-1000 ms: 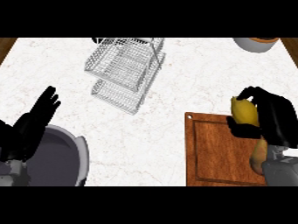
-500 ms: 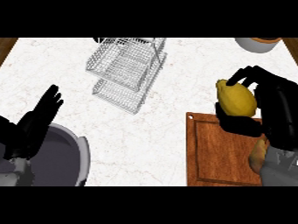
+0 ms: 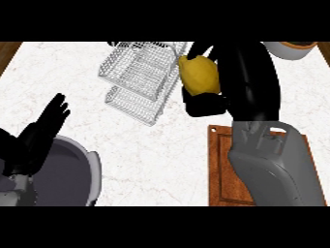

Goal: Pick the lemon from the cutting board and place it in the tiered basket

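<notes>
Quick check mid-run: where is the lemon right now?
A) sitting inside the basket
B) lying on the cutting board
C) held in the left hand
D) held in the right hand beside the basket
D: the right hand is curled round the lemon, raised off the cutting board at the right edge of the basket, not in it.

One lemon [image 3: 199,74]. One wire basket [image 3: 142,80], with two tiers showing. One wooden cutting board [image 3: 220,164]. One grey pot [image 3: 71,177], at the lower left. One bowl [image 3: 293,49], only partly in view at the top right edge. Two black hands: the left hand [image 3: 30,140] and the right hand [image 3: 235,80]. Two grey forearms, one behind each hand. One white marbled counter [image 3: 160,150] carrying it all.
</notes>
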### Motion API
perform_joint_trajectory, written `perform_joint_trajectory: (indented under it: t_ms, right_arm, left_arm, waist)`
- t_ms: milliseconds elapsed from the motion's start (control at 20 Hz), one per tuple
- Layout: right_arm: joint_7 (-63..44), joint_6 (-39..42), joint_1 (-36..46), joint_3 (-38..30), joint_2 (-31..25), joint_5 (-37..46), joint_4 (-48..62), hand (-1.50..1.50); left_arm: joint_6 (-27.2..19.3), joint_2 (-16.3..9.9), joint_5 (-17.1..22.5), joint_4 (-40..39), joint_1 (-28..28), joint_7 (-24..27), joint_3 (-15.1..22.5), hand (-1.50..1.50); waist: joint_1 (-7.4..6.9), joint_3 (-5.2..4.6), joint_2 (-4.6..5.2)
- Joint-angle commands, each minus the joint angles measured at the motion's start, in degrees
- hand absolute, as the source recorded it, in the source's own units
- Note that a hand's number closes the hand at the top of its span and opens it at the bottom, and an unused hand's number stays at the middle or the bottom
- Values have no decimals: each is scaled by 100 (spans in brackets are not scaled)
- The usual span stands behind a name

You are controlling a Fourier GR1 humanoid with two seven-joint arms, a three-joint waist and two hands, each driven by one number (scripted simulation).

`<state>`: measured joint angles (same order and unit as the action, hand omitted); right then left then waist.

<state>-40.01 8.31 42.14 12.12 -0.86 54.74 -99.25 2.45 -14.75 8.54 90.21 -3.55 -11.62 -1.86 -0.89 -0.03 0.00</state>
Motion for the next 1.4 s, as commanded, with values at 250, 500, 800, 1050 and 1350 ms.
perform_joint_trajectory:
  t_ms: [250, 500, 800, 1050, 1350]
  right_arm:
    - [-857, -1136, 1858, 392, 85, -604, 2141, 150]
    - [-858, -1775, 2133, 657, 86, -913, 3270, 150]
    - [-685, -2397, 2502, 847, 86, -1335, 4346, 150]
    - [-483, -2816, 2999, 1120, 86, -1591, 5297, 150]
    - [-123, -3620, 3053, 1431, 86, -1670, 6140, 150]
  left_arm:
    - [5, 90, -129, 105, 31, -102, 17, 0]
    - [-50, 193, -236, 201, 108, -77, 73, 0]
    - [54, 201, -165, 228, 48, -97, -6, 0]
    - [-182, 428, -402, 198, -91, -232, 179, 0]
    - [325, 170, -72, -52, 37, 98, -140, 0]
  waist:
    - [-33, 0, 8]
    - [-62, 0, 17]
    - [-54, 0, 17]
    - [-115, -1, 30]
    - [-162, -4, 54]
